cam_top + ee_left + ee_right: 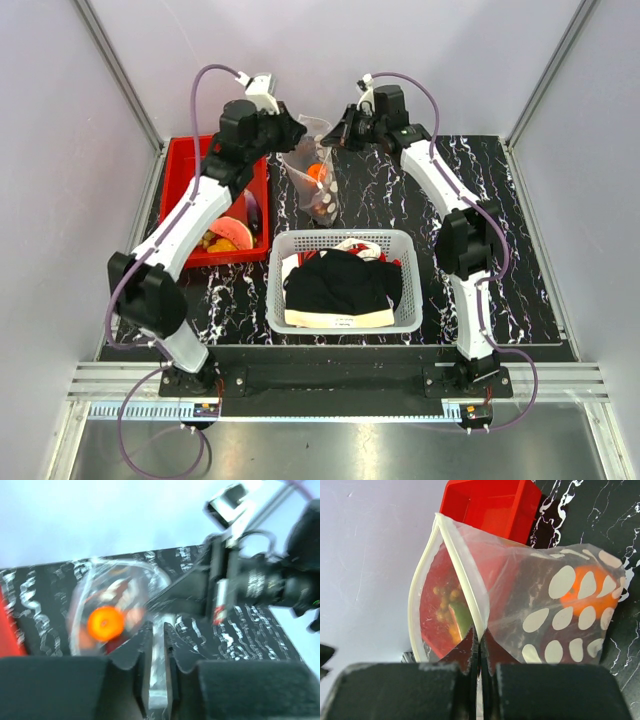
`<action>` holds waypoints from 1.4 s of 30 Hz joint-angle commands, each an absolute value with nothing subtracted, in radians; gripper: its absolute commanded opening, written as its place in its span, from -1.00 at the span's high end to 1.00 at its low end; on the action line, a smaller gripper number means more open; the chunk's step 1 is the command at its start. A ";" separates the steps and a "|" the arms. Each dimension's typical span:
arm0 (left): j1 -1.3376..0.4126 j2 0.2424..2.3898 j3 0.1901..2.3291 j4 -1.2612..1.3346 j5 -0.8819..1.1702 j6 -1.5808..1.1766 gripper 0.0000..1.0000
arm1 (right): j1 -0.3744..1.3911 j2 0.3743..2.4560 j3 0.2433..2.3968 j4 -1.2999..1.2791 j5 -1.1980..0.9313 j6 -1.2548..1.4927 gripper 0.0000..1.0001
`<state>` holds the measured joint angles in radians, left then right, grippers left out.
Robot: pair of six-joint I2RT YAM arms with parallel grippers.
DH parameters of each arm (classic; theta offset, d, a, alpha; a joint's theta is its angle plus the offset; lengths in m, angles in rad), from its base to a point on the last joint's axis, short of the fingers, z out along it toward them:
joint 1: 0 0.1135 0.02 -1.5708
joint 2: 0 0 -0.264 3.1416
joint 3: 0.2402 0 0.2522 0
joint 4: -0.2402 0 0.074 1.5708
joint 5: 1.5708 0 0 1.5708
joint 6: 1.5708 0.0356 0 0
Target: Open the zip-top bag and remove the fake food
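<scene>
The clear, crinkly plastic zip-top bag (322, 195) hangs from the right gripper over the far part of the black, white-veined table (530, 250). It is just right of the red rectangular plastic bin (180, 170) and beyond the white mesh basket (276, 285). Whether its lower end touches the table cannot be told.

Left gripper (158, 630): nearly shut, its fingers holding nothing, the bag beyond them. This view is blurred.

Right gripper (480, 636): clenched on one lip of the bag's mouth, at the zip strip. The mouth stands parted between the two lips.

Contents: a round orange toy fruit (105, 622) lies inside the bag with darker red pieces beside it. Pale oval spots show at the bag's wall. A pink-red toy wedge (230, 230) and small tan pieces (209, 241) lie in the bin. The basket holds black and white clothes (335, 280).
</scene>
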<state>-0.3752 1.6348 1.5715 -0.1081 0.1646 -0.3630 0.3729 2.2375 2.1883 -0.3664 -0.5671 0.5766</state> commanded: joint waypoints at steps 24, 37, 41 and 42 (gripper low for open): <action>-0.399 2.020 1.795 -0.238 0.113 -0.390 0.86 | 0.387 2.230 2.057 -0.132 -0.581 0.775 1.00; -0.399 2.184 1.850 -0.242 0.167 -0.423 0.62 | 0.357 2.203 1.964 -0.094 -0.581 0.776 1.00; -0.403 2.212 1.862 -0.235 0.198 -0.413 0.45 | 0.350 2.191 1.945 -0.091 -0.588 0.779 1.00; -0.406 2.218 1.864 -0.235 0.199 -0.408 0.40 | 0.350 2.184 1.939 -0.091 -0.586 0.778 1.00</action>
<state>-0.3973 2.2086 1.8050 -0.2581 0.1646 -0.4175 0.3649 2.2417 1.9507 -0.1280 -0.5697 0.7753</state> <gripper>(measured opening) 0.266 0.010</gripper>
